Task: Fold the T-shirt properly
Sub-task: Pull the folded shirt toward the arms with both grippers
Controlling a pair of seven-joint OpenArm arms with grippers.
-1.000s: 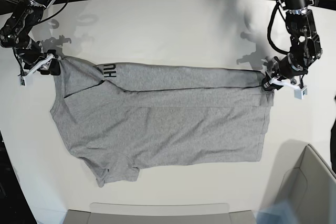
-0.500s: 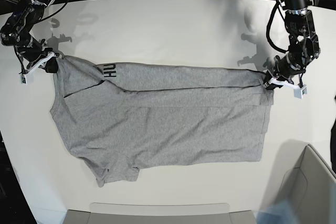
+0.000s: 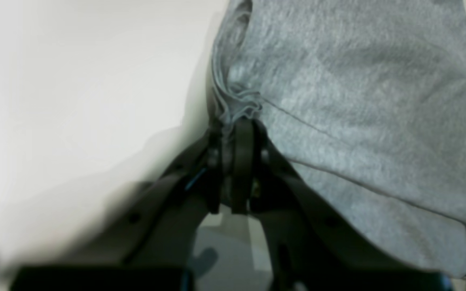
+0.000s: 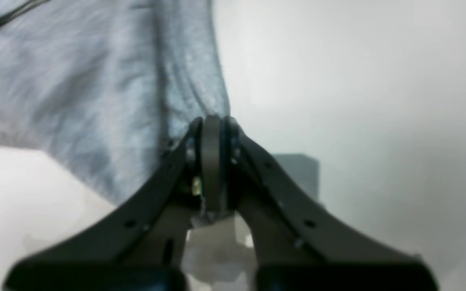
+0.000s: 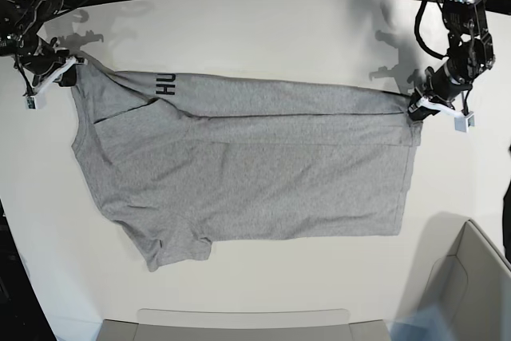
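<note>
On the white bench (image 5: 263, 29), centre: T-shirt (image 5: 247, 173), grey, spread flat. Left gripper (image 5: 417, 109) clenched on its far corner, right gripper (image 5: 65, 74) clenched on the opposite far corner; both arms reach down from the far edge.

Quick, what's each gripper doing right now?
Left gripper: shut on the T-shirt corner.
Right gripper: shut on the T-shirt's other corner.

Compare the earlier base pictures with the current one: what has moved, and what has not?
Both grippers, left gripper and right gripper, closed on the far corners of the heather-grey cotton T-shirt and pulled outward and away, stretching its folded far edge. The near hem and sleeve slid toward the far edge of the white table too.
</note>
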